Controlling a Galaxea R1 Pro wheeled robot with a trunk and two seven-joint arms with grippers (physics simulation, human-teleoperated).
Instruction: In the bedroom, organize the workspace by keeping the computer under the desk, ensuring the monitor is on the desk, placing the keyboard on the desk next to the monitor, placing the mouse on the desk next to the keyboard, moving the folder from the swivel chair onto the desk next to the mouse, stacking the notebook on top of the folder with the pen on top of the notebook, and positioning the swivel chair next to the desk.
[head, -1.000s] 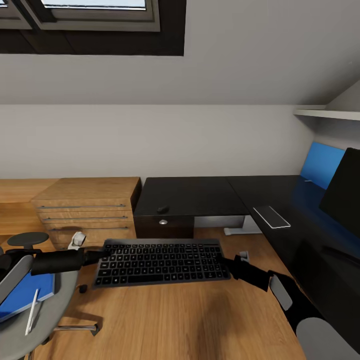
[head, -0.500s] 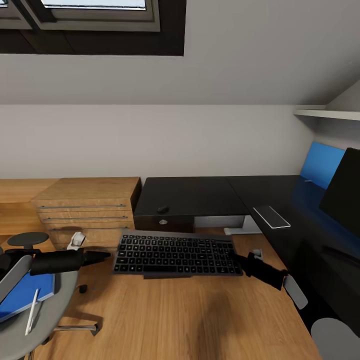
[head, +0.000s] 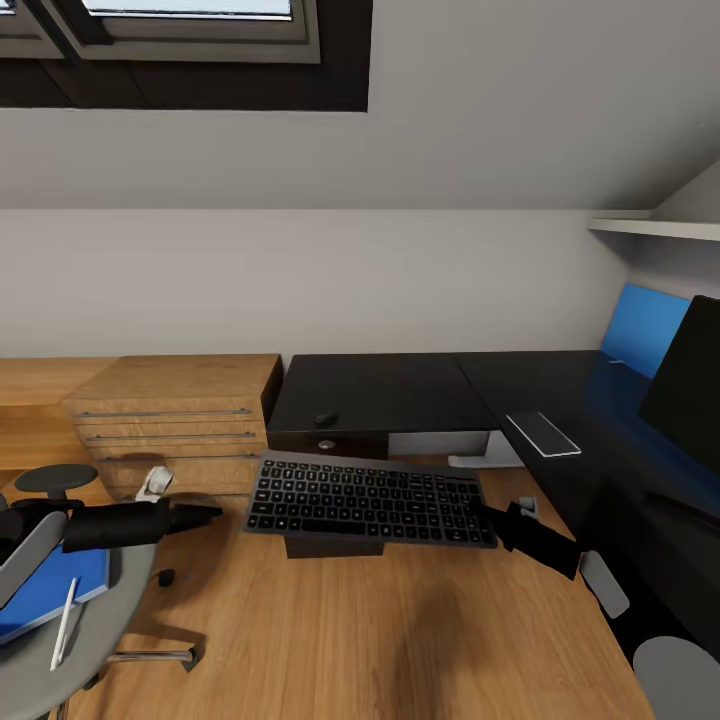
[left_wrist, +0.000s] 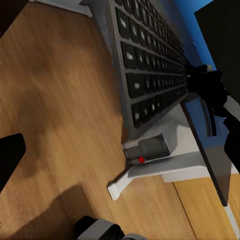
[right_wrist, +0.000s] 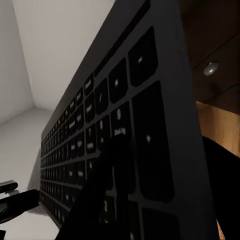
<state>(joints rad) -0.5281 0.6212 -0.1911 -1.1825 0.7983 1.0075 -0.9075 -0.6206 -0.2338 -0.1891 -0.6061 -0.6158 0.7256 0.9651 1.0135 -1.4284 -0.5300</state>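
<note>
Careful: your right claw (head: 490, 516) pinches the keyboard (head: 370, 497) by one end, held in air short of the surface (head: 400, 385); it could tilt & slip. Left claw (head: 205, 515) apart, holding nothing.

Both arms are showing as matte black tubes tapering toward slim black fingers. The right gripper (head: 484, 514), nearer the desk (head: 400, 385), is carrying pale grey blocks and a grey rounded elbow shell; the left gripper (head: 208, 514) is wearing a white fitting behind its wrist.
</note>
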